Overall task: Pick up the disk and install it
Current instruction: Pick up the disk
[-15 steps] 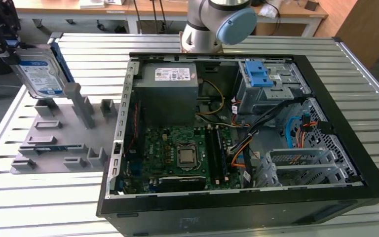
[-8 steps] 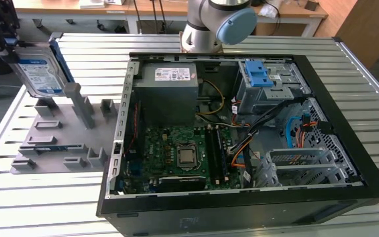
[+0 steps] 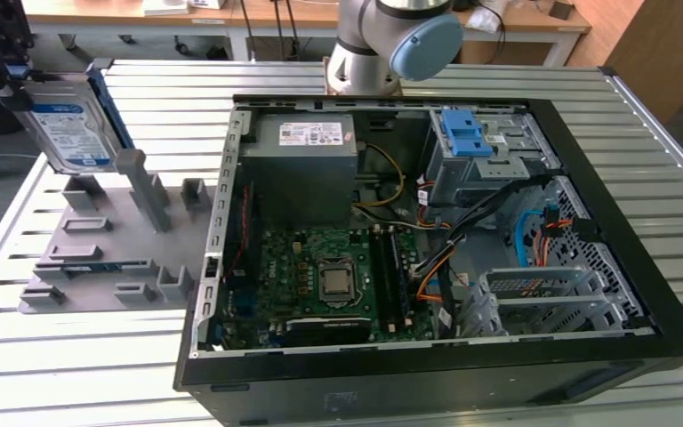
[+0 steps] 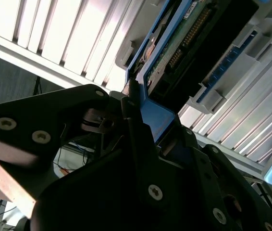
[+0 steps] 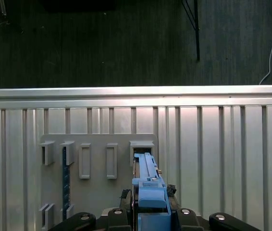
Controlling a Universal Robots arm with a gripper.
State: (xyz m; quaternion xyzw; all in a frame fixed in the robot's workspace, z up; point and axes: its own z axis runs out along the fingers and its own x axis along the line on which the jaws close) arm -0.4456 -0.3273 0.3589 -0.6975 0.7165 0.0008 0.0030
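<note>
The disk point(image 3: 71, 124) is a silver drive with a white-and-blue label in a blue carrier. It stands on edge at the exterior view's far left, over the back of the grey slotted holder point(image 3: 104, 245). My black gripper point(image 3: 4, 76) is shut on its upper end. In the first wrist view the disk point(image 5: 147, 180) is edge-on between my fingers point(image 5: 119, 215), its far end over a holder slot point(image 5: 141, 146). In the second wrist view the gripper point(image 4: 148, 122) clamps the blue carrier point(image 4: 161, 118), with the drive's circuit board point(image 4: 184, 45) beyond. Whether the disk's lower end still sits in the slot is hidden.
An open black computer case point(image 3: 437, 365) lies on the slatted metal table point(image 3: 81, 356). Inside are a grey power-supply box point(image 3: 306, 165), a motherboard point(image 3: 330, 280) and a grey cage with blue latches point(image 3: 470, 142). The arm's base point(image 3: 377, 44) stands behind the case.
</note>
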